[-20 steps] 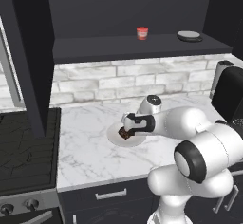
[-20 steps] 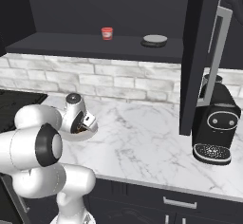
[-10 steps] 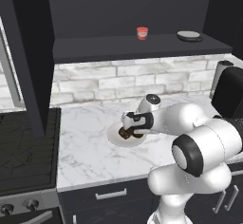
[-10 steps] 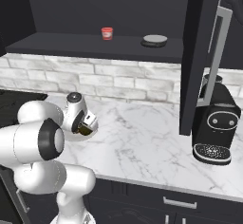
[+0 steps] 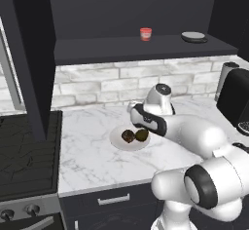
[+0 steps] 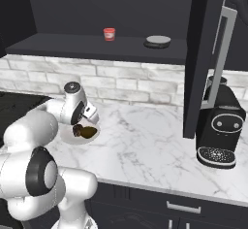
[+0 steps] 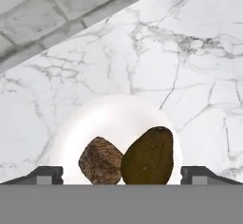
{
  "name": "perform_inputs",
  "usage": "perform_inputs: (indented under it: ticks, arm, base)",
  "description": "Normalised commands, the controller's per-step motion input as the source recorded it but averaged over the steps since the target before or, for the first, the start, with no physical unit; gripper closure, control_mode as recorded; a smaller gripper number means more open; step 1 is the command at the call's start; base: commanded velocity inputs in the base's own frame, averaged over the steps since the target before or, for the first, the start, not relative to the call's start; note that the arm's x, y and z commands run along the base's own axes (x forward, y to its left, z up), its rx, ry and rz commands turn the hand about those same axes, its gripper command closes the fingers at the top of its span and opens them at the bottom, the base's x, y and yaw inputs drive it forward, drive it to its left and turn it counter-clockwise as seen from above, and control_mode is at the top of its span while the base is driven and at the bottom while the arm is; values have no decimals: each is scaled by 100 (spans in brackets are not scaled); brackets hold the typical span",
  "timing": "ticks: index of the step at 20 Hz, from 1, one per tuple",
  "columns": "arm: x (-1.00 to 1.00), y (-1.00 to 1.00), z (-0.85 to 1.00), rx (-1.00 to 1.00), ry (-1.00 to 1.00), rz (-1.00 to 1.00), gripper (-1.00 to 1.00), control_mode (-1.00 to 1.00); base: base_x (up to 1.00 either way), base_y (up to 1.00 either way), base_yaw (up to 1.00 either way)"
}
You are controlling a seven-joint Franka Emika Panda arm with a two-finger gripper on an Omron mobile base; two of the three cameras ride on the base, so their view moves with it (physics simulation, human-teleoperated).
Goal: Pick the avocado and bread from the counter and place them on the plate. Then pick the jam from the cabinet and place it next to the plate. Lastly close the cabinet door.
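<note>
The white plate (image 5: 116, 142) lies on the marble counter (image 5: 92, 156) and carries two lumps side by side. The dark brown bread (image 5: 128, 136) is on its left, the olive-green avocado (image 5: 141, 135) on its right. My gripper (image 5: 137, 125) hovers just above them, open and holding nothing. In the hand view the bread (image 7: 100, 161) and avocado (image 7: 148, 156) rest on the plate (image 7: 118, 118), and the fingertips (image 7: 47, 173) stand far apart. The red jam (image 5: 145, 33) stands on the shelf of the open cabinet (image 6: 198, 53).
A grey flat disc (image 5: 193, 37) lies on the cabinet shelf, right of the jam. The black coffee machine (image 6: 220, 126) stands on the counter at the right, under the open door. A dark stove (image 5: 24, 156) borders the counter on the left.
The gripper has lifted off the plate and drawn back a little. The avocado that was at its fingers now lies free beside the bread.
</note>
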Motion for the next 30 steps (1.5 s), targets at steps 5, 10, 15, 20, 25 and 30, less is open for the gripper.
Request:
perform_inputs:
  ticks: [5, 10, 15, 20, 25, 30]
  arm:
    - [-20, -5, 85, 0, -6, -2, -100, -100]
    - [-32, 0, 52, -3, -15, -1, -100, -100]
    - [-46, -2, 13, 1, -30, 0, -100, -100]
    - [-47, -15, 35, 11, -34, 0, -100, -100]
    - [-36, -4, 50, 8, -29, 0, -100, -100]
    - [-27, 0, 66, 3, -21, -2, -100, -100]
  base:
    - [0, 0, 0]
    - [0, 0, 0]
    - [0, 0, 0]
    - [0, 0, 0]
    - [0, 0, 0]
    - [0, 0, 0]
